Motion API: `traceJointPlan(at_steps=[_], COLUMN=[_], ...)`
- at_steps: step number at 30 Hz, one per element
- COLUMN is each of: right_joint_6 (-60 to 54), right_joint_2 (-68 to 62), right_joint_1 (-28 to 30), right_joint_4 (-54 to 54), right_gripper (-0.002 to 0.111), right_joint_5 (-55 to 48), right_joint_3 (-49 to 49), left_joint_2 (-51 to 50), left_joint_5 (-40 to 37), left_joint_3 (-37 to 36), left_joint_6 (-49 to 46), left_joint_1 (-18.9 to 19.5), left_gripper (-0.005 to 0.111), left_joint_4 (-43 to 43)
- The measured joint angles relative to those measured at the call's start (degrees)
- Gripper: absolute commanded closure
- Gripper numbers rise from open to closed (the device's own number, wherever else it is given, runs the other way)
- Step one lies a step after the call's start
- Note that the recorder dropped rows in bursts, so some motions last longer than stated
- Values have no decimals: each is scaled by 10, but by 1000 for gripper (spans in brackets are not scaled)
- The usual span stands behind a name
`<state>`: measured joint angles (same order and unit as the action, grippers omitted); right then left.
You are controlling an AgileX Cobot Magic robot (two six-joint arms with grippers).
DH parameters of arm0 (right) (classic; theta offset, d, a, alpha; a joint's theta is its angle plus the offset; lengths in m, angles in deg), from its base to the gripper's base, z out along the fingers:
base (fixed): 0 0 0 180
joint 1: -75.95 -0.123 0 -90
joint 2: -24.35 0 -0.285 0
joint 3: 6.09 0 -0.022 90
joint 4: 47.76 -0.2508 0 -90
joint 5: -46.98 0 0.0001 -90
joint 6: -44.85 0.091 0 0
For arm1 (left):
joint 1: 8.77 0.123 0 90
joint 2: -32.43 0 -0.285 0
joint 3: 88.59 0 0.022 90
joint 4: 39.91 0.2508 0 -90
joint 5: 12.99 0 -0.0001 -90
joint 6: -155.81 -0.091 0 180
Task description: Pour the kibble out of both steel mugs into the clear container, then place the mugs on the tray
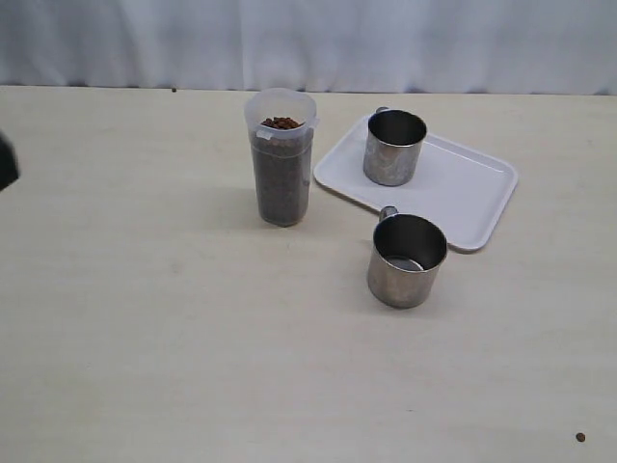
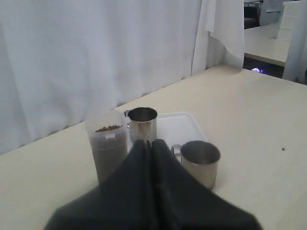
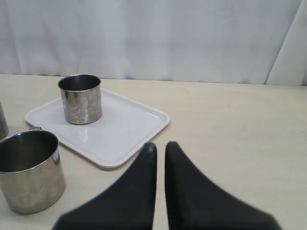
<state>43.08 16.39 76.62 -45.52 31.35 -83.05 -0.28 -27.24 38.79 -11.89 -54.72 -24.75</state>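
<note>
— Start at the left for me. What's that arm doing?

— The left fingers (image 2: pixel 142 154) are pressed flat together, holding nothing, and hang well back from everything. Ahead of them the clear container (image 1: pixel 281 178) stands upright on the surface (image 1: pixel 145 318), with the kibble (image 1: pixel 281 123) packed nearly to its rim.

— So the pouring looks done?

— I'd say so. One steel mug (image 1: pixel 394 147) sits upright on the tray (image 1: pixel 472 198), toward its far end. The other mug (image 1: pixel 407 260) stands on the surface just in front of the tray's near edge, and it looks empty.

— And the right arm?

— The right fingers (image 3: pixel 147 160) are closed to a bare slit and are empty too. They point at the tray's near corner, with the other mug off to one side.

— What worries you?

— Shut fingers coming down on polished steel would shove the mug, not take it. It stands so near the rim that a low carry could catch the tray and jolt the mug already there. And that container is tall and full: one brush from an arm and the kibble spills.
</note>
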Motion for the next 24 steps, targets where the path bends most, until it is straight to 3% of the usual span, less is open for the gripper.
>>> traceJointPlan(at_steps=[2, 7, 12, 14, 16, 19, 20, 21, 24], right_joint_6=[0, 0, 0, 0, 0, 0, 0, 0, 0], right_joint_2=[0, 0, 0, 0, 0, 0, 0, 0, 0], right_joint_1=[0, 0, 0, 0, 0, 0, 0, 0, 0], right_joint_4=[0, 0, 0, 0, 0, 0, 0, 0, 0], right_gripper=[103, 103, 103, 103, 103, 103, 103, 103, 103], right_joint_5=[0, 0, 0, 0, 0, 0, 0, 0, 0], right_joint_3=[0, 0, 0, 0, 0, 0, 0, 0, 0], left_joint_2=[123, 227, 246, 246, 247, 248, 249, 249, 249], left_joint_5=[-26, -42, -43, -43, -47, -49, -54, -68, -89], left_joint_3=[-63, -72, -72, -73, -76, -76, -76, -76, -93], left_joint_6=[-1, -1, -1, -1, -1, -1, -1, -1, -1], left_joint_1=[0, 0, 5, 56, 176, 292, 359, 403, 470], left_gripper=[107, 107, 107, 107, 107, 107, 107, 107, 107], left_joint_4=[5, 6, 6, 6, 6, -12, -23, -34, -50])
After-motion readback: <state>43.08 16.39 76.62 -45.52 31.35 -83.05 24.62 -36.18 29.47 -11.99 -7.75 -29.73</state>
